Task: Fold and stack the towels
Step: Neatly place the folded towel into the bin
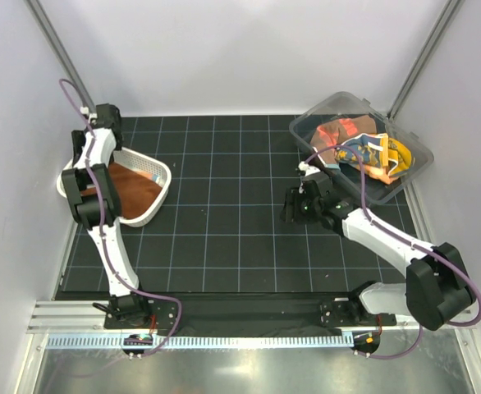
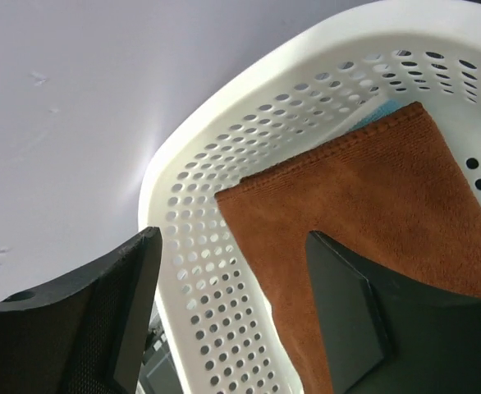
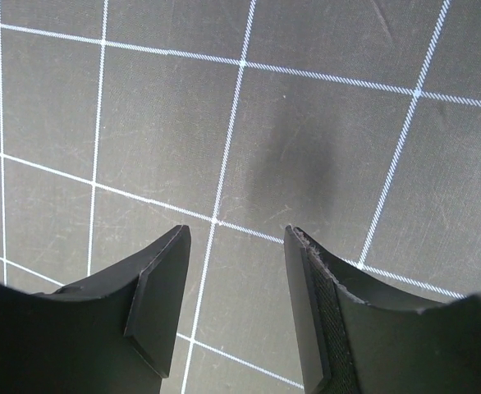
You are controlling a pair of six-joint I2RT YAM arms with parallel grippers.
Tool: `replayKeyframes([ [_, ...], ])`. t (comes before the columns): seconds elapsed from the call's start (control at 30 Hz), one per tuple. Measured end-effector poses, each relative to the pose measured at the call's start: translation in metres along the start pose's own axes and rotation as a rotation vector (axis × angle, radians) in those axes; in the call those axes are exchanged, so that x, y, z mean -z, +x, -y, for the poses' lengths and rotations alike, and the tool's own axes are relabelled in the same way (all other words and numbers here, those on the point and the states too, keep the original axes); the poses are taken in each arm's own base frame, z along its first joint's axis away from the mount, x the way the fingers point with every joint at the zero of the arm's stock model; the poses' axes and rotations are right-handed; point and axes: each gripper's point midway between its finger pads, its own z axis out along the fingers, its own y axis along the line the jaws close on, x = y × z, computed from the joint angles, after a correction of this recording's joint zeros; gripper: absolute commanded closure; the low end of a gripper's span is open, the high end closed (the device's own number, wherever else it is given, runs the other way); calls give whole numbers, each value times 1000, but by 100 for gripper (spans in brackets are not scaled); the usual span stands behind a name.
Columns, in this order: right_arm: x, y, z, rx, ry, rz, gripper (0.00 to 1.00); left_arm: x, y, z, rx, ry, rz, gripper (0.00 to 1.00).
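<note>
A plain rust-brown towel [image 2: 364,205] lies flat inside the white mesh basket [image 2: 199,246] at the left of the table. My left gripper [image 2: 232,238] hangs open over the basket's corner. One of its fingers is outside the perforated wall and the other is above the towel, and nothing is held. Several more towels [image 1: 364,152], orange, yellow and blue, lie crumpled in the clear plastic bin [image 1: 413,152] at the back right. My right gripper [image 3: 236,234] is open and empty, low over the bare gridded mat just left of the bin.
The black mat [image 1: 224,205] with white grid lines covers the table. White walls stand close behind and to the left of the basket. The right arm's forearm [image 1: 380,234] stretches across the mat in front of the bin.
</note>
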Motion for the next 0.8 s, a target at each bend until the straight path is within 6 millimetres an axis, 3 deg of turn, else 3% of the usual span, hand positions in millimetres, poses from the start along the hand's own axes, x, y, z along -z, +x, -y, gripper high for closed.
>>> replayKeyframes([
  [0.13, 6, -10, -2, -6, 14, 8, 41, 22, -10, -8, 33, 20, 24, 19],
  [0.23, 15, -37, -8, -22, 34, 50, 36, 68, -22, -8, 67, 115, 79, 14],
  [0.3, 21, -65, -12, -42, 56, 94, 30, 118, -33, 0, 101, 239, 149, 13],
  [0.33, 23, -84, -11, -56, 75, 118, 27, 148, -37, 4, 118, 313, 195, 1],
  [0.43, 28, -147, 10, -119, 167, 216, 14, 244, -33, 17, 149, 581, 318, 0],
  [0.5, 31, -185, 39, -164, 256, 282, 8, 295, -18, 22, 149, 765, 368, 0],
  [0.57, 34, -218, 68, -195, 344, 340, 7, 333, 4, 27, 137, 922, 390, 0],
  [0.7, 27, -251, 130, -240, 515, 367, 8, 371, 55, 51, 66, 1155, 344, 0],
  [0.8, 10, -256, 170, -286, 609, 341, 12, 383, 97, 82, -9, 1278, 254, 0],
])
